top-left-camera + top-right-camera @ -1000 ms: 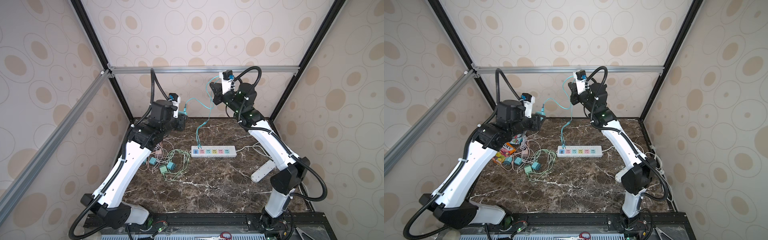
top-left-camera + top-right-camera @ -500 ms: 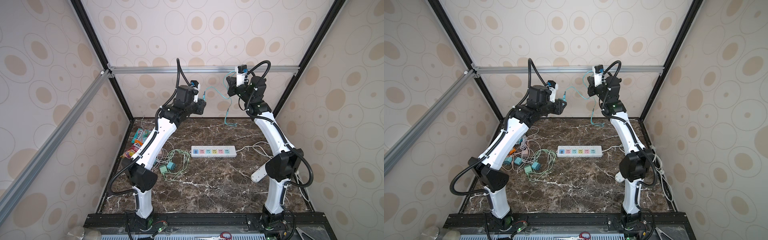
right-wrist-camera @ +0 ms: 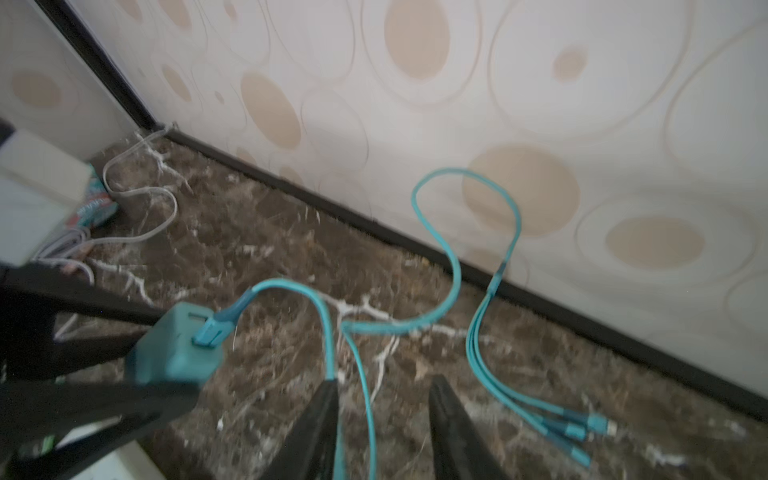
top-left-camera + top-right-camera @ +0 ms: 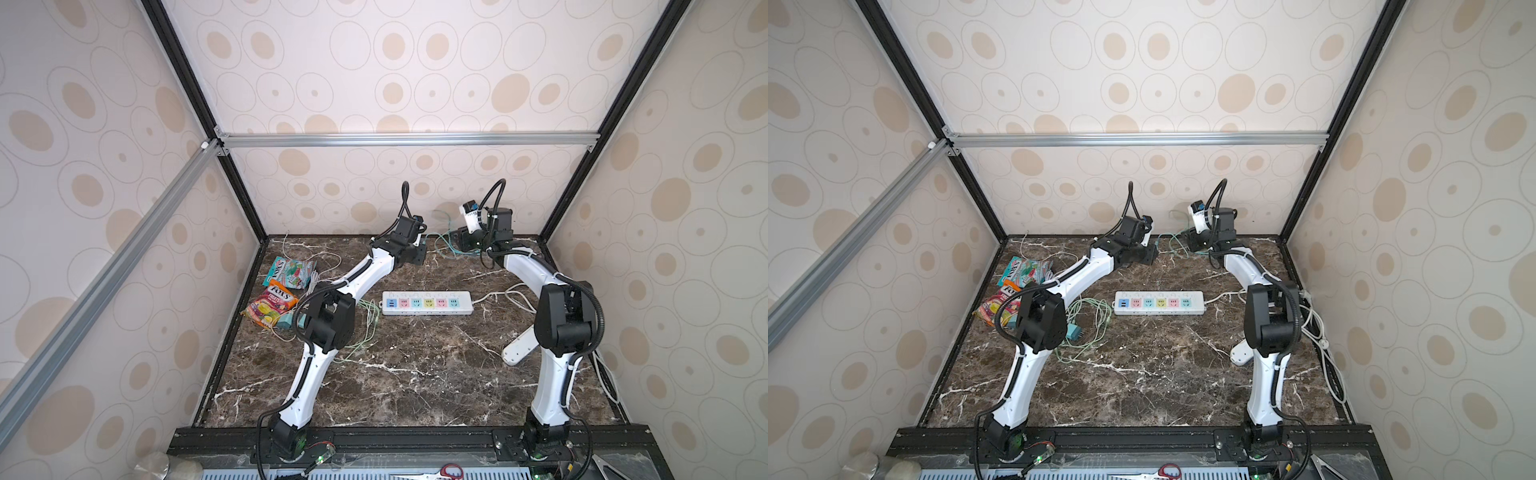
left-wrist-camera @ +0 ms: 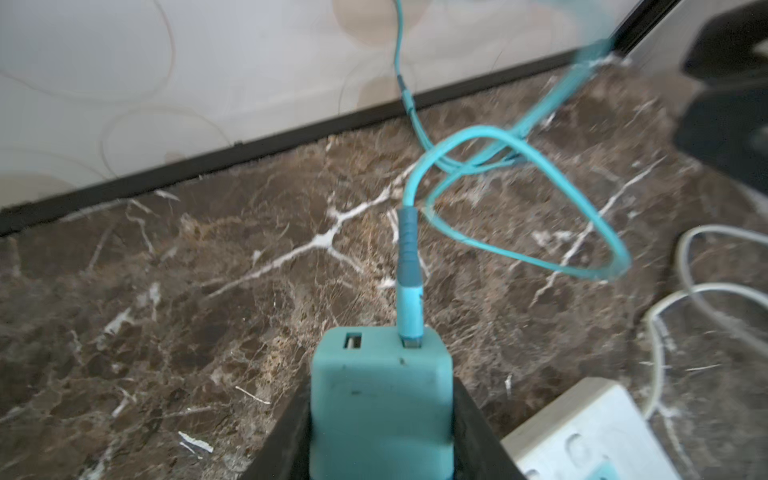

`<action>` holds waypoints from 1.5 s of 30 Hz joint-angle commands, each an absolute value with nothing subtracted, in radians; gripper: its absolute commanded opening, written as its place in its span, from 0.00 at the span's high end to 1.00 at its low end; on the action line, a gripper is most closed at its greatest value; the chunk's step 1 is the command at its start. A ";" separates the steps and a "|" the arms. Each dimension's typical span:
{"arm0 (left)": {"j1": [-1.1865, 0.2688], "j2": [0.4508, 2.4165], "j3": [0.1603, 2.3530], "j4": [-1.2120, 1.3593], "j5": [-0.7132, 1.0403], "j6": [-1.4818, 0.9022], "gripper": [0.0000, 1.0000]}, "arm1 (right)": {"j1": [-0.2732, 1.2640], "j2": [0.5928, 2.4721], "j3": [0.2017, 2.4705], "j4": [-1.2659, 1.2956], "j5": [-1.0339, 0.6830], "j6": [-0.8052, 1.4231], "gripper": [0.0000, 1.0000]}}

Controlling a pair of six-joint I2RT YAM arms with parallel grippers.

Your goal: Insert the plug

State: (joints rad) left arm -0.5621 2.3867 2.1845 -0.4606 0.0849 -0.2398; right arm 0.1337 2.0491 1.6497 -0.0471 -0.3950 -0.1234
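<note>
Your left claw (image 5: 380,395): clamped on teal charger (image 5: 376,365), far centre of counter (image 4: 415,374).
Your right claw (image 3: 383,382): jaws apart, teal cable (image 3: 453,266) alongside.
Power strip (image 4: 427,302): mid-counter.

Power strip (image 4: 427,302) at table (image 4: 415,374) centre; snack bags (image 4: 272,305) left of it; charger (image 5: 380,399) plus cable (image 5: 519,199) behind, near back wall (image 4: 374,199).

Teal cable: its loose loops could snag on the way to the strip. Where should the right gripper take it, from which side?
Probably the ribbed sleeve where the teal cable leaves the adapter in the left gripper: it stands straight, clear of the table. Bring the right gripper across it from the right.
</note>
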 commanded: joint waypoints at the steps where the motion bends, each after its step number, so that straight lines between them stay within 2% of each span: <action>1: -0.565 2.353 2.234 -0.444 0.066 -0.170 1.00 | 0.109 1.973 1.600 -0.143 -0.415 -0.136 0.50; 7: -0.563 2.353 2.220 -0.455 0.094 -0.080 1.00 | 0.085 1.899 1.522 -0.277 -0.386 -0.118 0.17; 8: -0.563 2.350 2.216 -0.457 0.105 -0.059 1.00 | 0.083 1.889 1.519 -0.304 -0.396 -0.118 0.06; 9: -0.563 2.346 2.209 -0.457 0.118 -0.035 1.00 | 0.083 1.881 1.520 -0.335 -0.414 -0.117 0.00; 12: -0.563 2.325 2.177 -0.439 0.139 0.024 1.00 | 0.083 1.860 1.543 -0.430 -0.497 -0.103 0.00; 15: -0.563 2.310 2.157 -0.430 0.170 0.092 1.00 | 0.083 1.829 1.530 -0.439 -0.521 -0.017 0.04; 20: -0.563 2.269 2.093 -0.391 0.236 0.207 1.00 | 0.083 1.828 1.534 -0.484 -0.786 0.033 0.20; 23: -0.563 2.233 2.026 -0.334 0.258 0.251 1.00 | 0.083 1.848 1.548 -0.524 -0.862 0.063 0.28; 31: -0.563 2.172 1.928 -0.262 0.390 0.357 1.00 | 0.090 1.914 1.522 -0.377 -1.009 0.248 0.33; 41: -0.566 1.962 1.481 0.236 0.593 0.534 1.00 | 0.117 1.986 1.568 -0.411 -1.079 0.094 0.38; 43: -0.567 1.931 1.396 0.357 0.593 0.555 1.00 | 0.123 1.991 1.569 -0.433 -1.092 0.044 0.40; 45: -0.567 1.931 1.390 0.355 0.570 0.572 1.00 | 0.129 1.989 1.567 -0.437 -1.114 0.017 0.41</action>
State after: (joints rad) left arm -0.5617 1.9667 1.3945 0.1761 0.5320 0.4820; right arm 0.1158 1.9839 1.5467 -0.4122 -1.0576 0.1040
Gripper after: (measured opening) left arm 0.431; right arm 0.595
